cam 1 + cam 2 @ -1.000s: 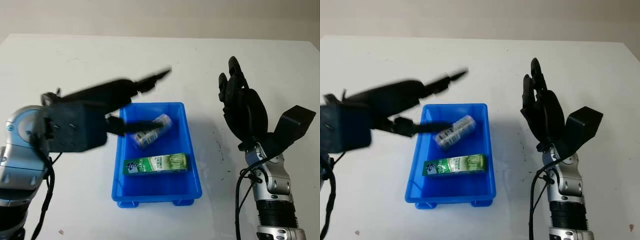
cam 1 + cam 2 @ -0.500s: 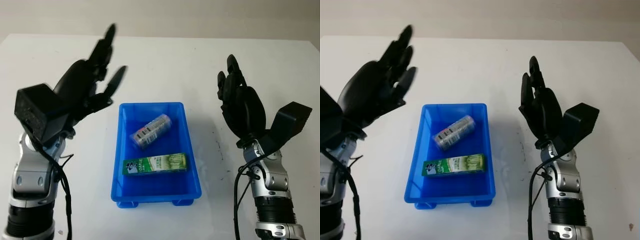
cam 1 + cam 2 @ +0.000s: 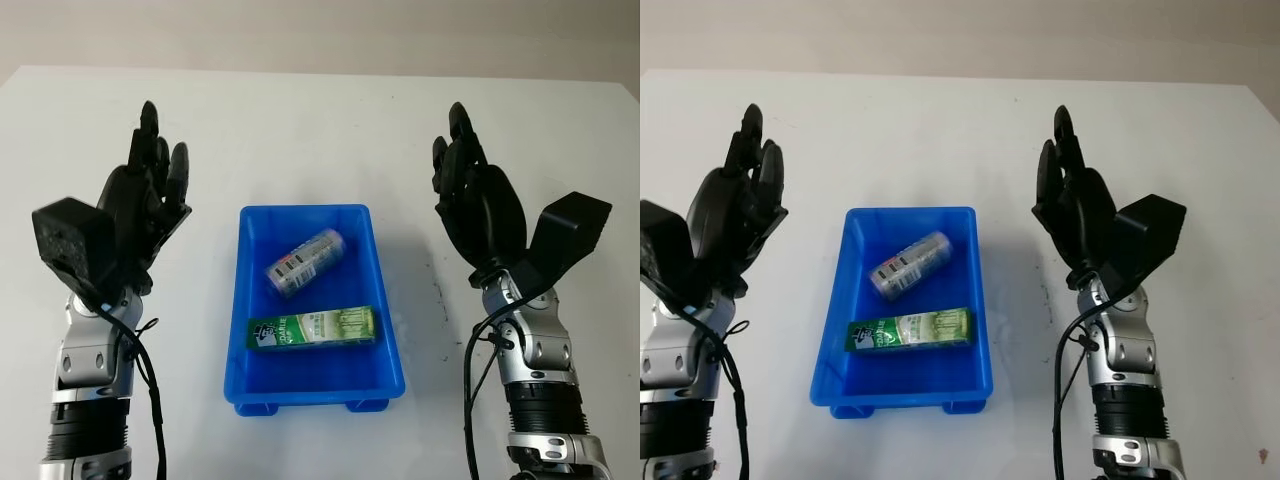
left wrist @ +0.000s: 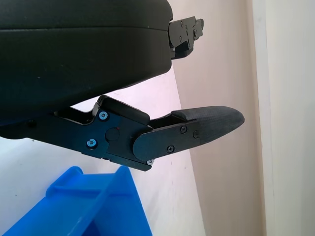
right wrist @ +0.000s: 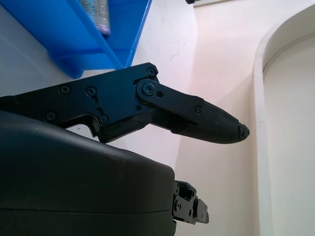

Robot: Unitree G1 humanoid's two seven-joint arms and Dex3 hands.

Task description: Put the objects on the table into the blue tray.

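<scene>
Inside the blue tray (image 3: 388,352) on the white surface (image 3: 320,110) lay a small can (image 3: 304,262) and, nearer the robot, a green carton (image 3: 312,327). Left hand (image 3: 140,215) and right hand (image 3: 478,205) were raised open at either side, holding nothing.

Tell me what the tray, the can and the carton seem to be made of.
Tray: moulded plastic, going by its uniform blue walls with a soft sheen.
Can: probably metal; silvery cylinder with a printed label.
Carton: likely coated paperboard; a flat-sided box with green and white print. Neither can be confirmed by look alone.
</scene>
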